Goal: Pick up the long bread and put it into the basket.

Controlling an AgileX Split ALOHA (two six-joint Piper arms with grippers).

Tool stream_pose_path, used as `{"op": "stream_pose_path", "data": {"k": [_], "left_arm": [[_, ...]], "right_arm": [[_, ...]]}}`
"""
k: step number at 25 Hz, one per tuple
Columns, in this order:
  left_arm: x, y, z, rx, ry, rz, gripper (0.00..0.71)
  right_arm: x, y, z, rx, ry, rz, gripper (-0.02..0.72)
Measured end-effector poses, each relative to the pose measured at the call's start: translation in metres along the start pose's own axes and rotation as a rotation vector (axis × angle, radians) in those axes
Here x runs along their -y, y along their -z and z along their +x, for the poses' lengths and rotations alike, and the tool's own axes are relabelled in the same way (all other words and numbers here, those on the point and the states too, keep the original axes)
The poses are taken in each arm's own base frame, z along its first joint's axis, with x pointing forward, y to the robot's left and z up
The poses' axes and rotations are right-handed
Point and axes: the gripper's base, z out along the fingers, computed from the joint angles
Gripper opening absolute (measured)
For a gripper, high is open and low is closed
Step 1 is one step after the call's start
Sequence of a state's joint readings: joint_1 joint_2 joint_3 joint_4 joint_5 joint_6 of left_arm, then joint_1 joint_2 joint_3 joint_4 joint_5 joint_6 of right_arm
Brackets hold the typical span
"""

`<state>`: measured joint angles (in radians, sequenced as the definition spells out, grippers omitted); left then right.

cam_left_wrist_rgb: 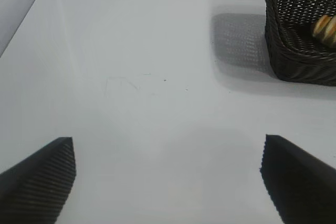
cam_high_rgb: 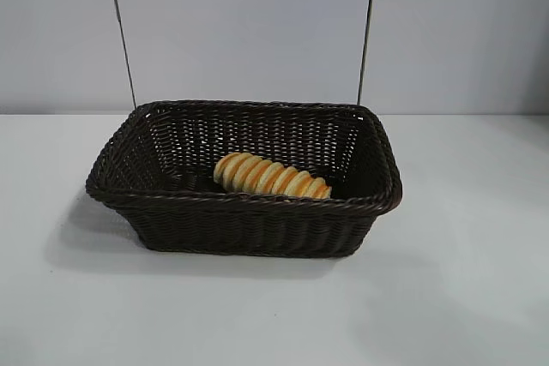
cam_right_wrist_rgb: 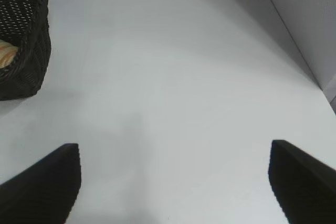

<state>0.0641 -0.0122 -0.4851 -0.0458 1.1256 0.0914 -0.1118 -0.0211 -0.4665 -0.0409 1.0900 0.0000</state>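
The long bread (cam_high_rgb: pixel 271 176), tan-yellow with orange-brown spiral stripes, lies inside the dark brown woven basket (cam_high_rgb: pixel 244 203) at the middle of the table. A bit of the bread also shows in the left wrist view (cam_left_wrist_rgb: pixel 325 29) and in the right wrist view (cam_right_wrist_rgb: pixel 7 53), inside the basket (cam_left_wrist_rgb: pixel 299 61) (cam_right_wrist_rgb: pixel 31 72). My left gripper (cam_left_wrist_rgb: pixel 168 153) is open and empty above bare table, well off to the basket's side. My right gripper (cam_right_wrist_rgb: pixel 175 156) is open and empty above bare table on the basket's other side. Neither arm shows in the exterior view.
The white table (cam_high_rgb: pixel 463 297) runs around the basket on all sides. A pale wall with two dark vertical seams (cam_high_rgb: pixel 120 32) stands behind. The table's edges and side walls show in both wrist views.
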Motion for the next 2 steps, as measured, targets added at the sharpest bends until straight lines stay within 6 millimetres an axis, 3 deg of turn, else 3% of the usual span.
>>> {"op": "stream_pose_path", "data": {"k": [2], "left_arm": [[0.0, 0.0, 0.0, 0.0, 0.0, 0.0, 0.691]], "right_arm": [[0.0, 0.0, -0.0001, 0.001, 0.0, 0.0, 0.695]]}}
